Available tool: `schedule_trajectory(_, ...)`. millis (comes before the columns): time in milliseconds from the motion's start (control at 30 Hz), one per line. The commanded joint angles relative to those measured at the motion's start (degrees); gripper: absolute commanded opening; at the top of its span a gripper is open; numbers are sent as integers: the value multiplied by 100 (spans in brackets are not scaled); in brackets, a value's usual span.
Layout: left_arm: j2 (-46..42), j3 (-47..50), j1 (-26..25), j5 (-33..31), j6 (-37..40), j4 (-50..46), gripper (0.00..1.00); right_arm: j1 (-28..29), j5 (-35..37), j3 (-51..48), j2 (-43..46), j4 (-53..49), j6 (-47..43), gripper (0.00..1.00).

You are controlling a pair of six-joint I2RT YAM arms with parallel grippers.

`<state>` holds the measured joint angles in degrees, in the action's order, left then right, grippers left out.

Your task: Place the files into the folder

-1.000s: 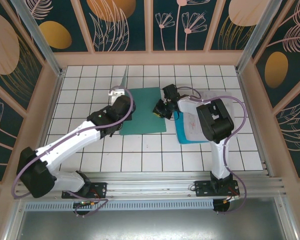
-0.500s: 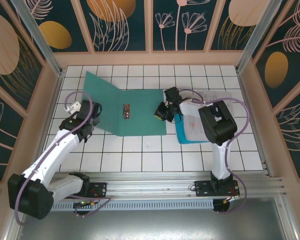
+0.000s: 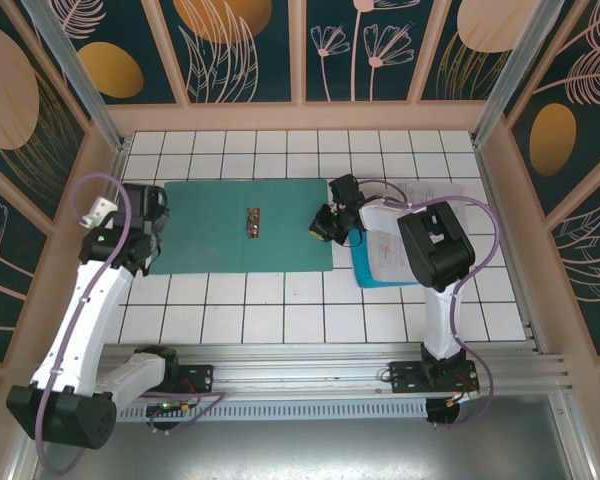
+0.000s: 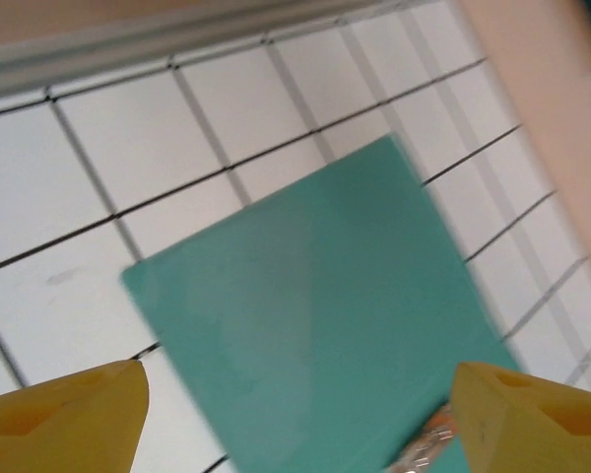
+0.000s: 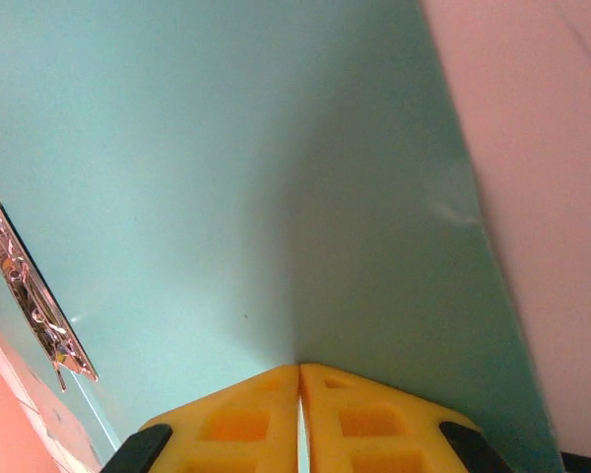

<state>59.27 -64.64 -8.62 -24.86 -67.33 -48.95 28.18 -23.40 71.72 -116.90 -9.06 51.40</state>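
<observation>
The white tiled table (image 3: 280, 310) is carrying everything. The left arm (image 3: 90, 300) is standing up from its base at the near left corner and is bending toward the far left. The left gripper (image 3: 148, 215) is hanging high above the left edge of the folder, with its jaws wide apart and holding nothing. The right arm (image 3: 435, 250) is folding at the elbow and is pointing left. The right gripper (image 3: 325, 225) is sitting at the right edge of the folder, and its jaws are closed on nothing, with their tips down on the folder just inside that edge.

The dark teal-green card folder (image 3: 210, 225) is lying open and flat in the middle of the table. The white paper files (image 3: 380, 255) are lying to its right on a bright cyan sheet (image 3: 360, 265), partly under the right arm. A small metal clip (image 3: 252, 222) is lying in the middle of the folder.
</observation>
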Motion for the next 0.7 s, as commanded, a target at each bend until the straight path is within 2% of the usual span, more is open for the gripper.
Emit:
schedule_trajectory(0, 168, -459, 27, 352, 879, 546, 69, -4, 163, -45, 93, -519, -30, 14)
schedule_trajectory(133, 1152, -1052, -71, 1835, 1866, 1029, 53, -35, 215, 292, 527, -531, -356, 23)
schedule_trajectory(200, 1733, -1345, -370, 2156, 2203, 1082, 48, -142, 349, 335, 833, -598, -484, 27)
schedule_trajectory(367, 3566, -2449, -1488, 2525, 2721, 849, 40, -1027, 382, -408, 1719, -627, -404, 31)
schedule_trajectory(467, 4557, -2964, -1880, 2598, 2799, 812, 34, -1766, 414, -1123, 2311, -699, -423, 34)
schedule_trajectory(667, 6100, -3898, -2465, 2555, 3149, 684, 28, -3049, 542, -2314, 3215, -1070, -619, 42)
